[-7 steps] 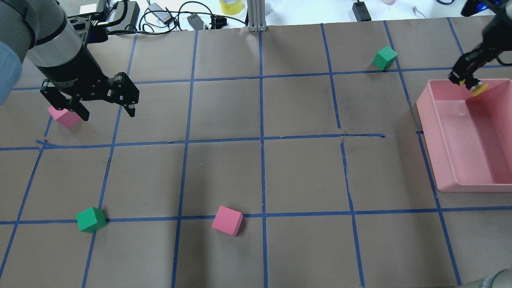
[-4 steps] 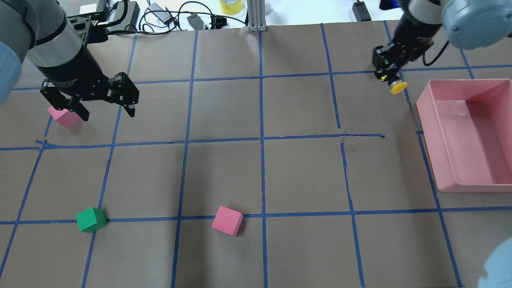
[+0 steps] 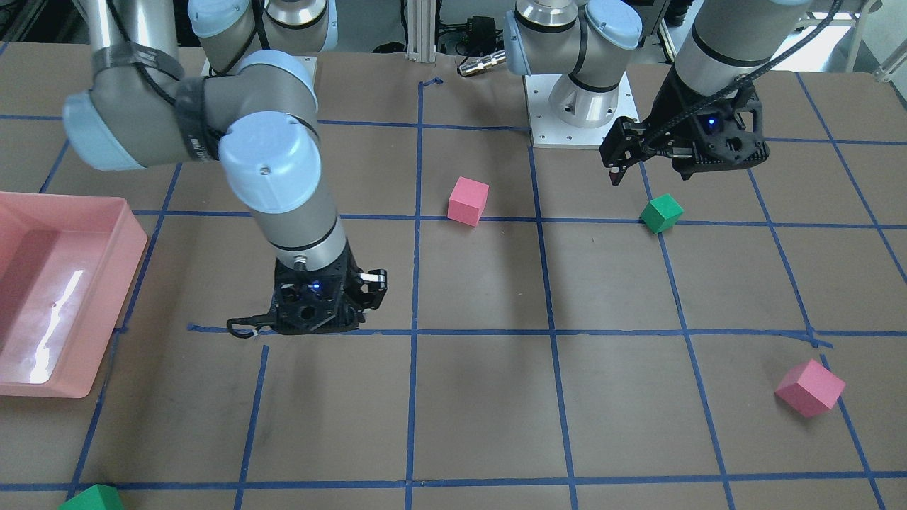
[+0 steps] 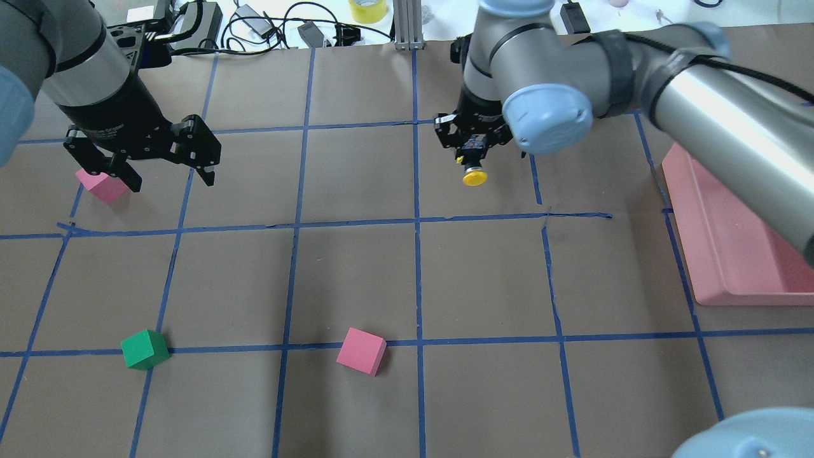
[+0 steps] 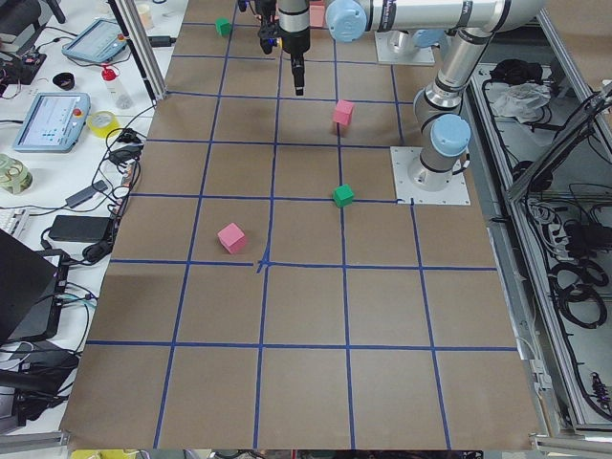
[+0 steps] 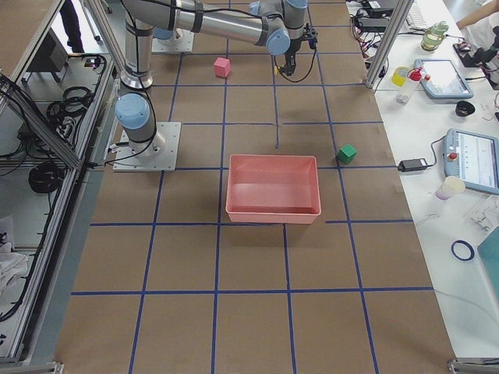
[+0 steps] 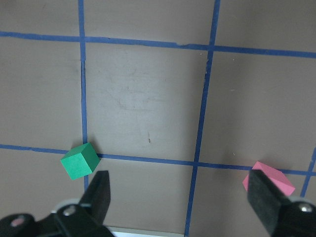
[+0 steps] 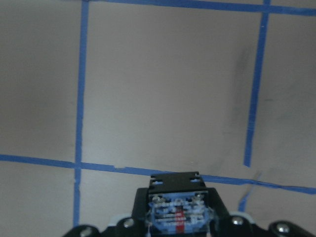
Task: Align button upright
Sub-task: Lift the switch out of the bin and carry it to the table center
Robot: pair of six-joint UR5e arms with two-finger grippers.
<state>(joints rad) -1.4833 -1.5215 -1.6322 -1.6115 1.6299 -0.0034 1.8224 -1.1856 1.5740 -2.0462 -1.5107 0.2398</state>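
The button point(image 4: 475, 177) shows its round yellow cap just under my right gripper point(image 4: 472, 159), which is shut on the button's black body above the brown table, right of the centre line. In the right wrist view the silvery-blue contact block point(image 8: 177, 217) sits between the fingers. In the front-facing view the right gripper point(image 3: 312, 315) hides the button. My left gripper point(image 4: 172, 182) is open and empty, hanging over the far left, beside a pink cube point(image 4: 102, 186); its spread fingers point(image 7: 98, 193) show in the left wrist view.
A pink bin point(image 4: 712, 254) stands at the right edge. A green cube point(image 4: 145, 349) and a pink cube point(image 4: 361, 350) lie near the front; they also show in the left wrist view as a green cube point(image 7: 79, 160) and a pink cube point(image 7: 269, 180). Cables and tape lie past the far edge.
My right arm has swung left from above the pink bin to the middle of the table, carrying the button. The left arm and the cubes have not moved.
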